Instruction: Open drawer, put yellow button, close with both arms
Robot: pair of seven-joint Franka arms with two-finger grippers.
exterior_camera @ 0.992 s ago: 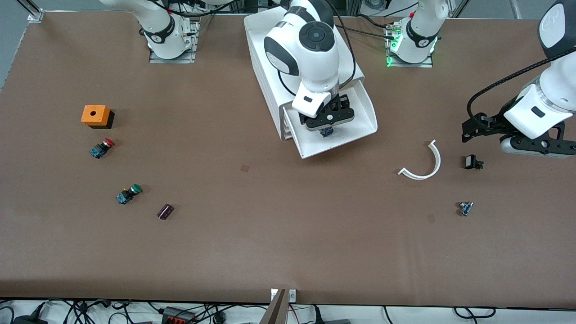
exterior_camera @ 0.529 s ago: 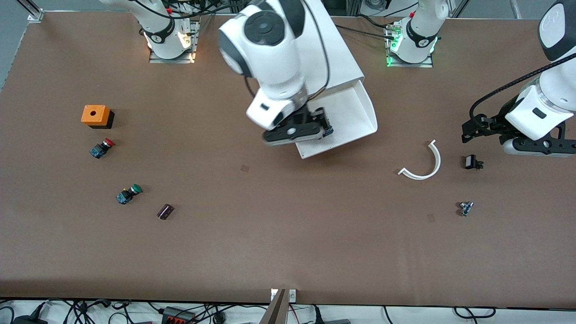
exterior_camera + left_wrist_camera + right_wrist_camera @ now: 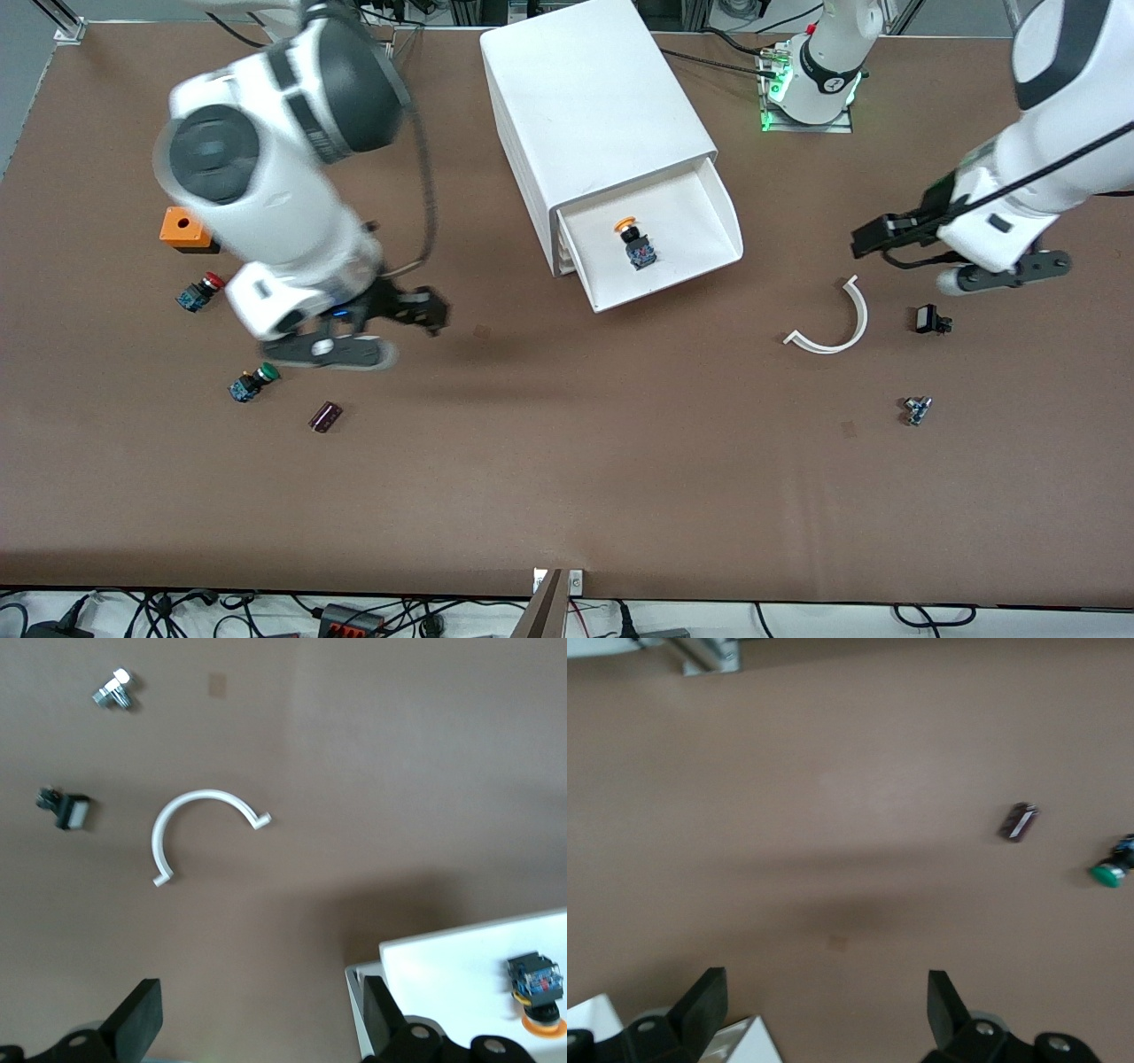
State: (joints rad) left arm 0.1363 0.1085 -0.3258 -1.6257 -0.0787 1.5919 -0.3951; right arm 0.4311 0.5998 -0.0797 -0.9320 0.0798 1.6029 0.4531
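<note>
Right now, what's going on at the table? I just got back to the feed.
The yellow button lies in the open top drawer of the white cabinet. The right gripper, open and empty, hangs over bare table near the green-capped switch. The left gripper, also open, is over the table by the white curved piece. The drawer is not yet closed.

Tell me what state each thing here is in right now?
drawer: pulled open.
yellow button: lying in the drawer.
lower drawers: shut.
right gripper: open, empty, over the table.
left gripper: open, empty, above the white curved piece.
</note>
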